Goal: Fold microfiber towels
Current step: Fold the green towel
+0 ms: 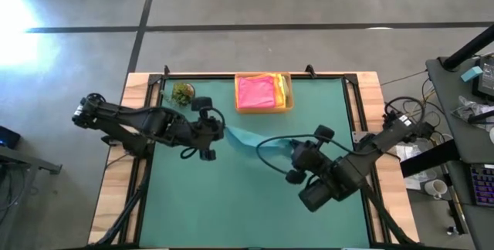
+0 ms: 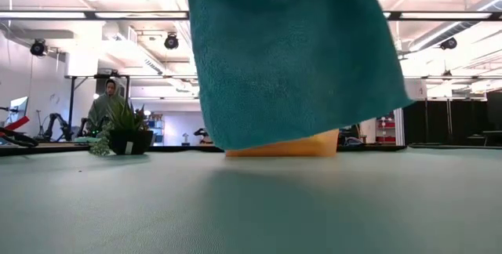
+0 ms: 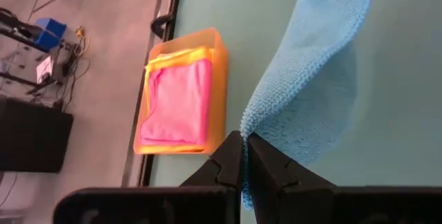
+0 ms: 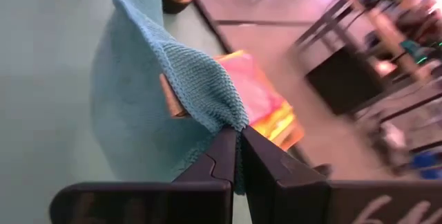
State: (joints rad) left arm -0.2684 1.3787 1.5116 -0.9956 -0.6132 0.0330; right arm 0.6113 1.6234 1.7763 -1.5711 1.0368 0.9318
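A teal microfiber towel (image 1: 248, 136) hangs in the air over the middle of the green table, between my two grippers. In the low view the teal towel (image 2: 290, 58) drapes down as a broad sheet with its lower edge above the table. My left gripper (image 1: 221, 130) is shut on one upper corner and my right gripper (image 1: 293, 154) on the other. A folded pink towel (image 1: 257, 92) lies on top in the tan tray (image 1: 289, 108) at the far edge, with a yellow towel edge (image 1: 282, 86) beside it. My left gripper pinches a corner of the teal towel (image 3: 250, 120) between its two shut fingers (image 3: 228, 156), coming from the table's left and slanting down. The cloth runs away from the fingers, slack and lifted clear of the table. My right gripper pinches the opposite corner (image 4: 224, 113) between its two shut fingers (image 4: 222, 153), coming from the table's right and slanting down. The towel's upper edge sags from this corner toward the other arm, and the rest hangs below.
A small green plant ball (image 1: 183, 92) sits at the far left of the table, left of the tray. Bare green mat (image 1: 231, 211) lies on the near side. Black rails (image 1: 351, 103) frame the table. A person (image 2: 106, 101) stands in the room beyond.
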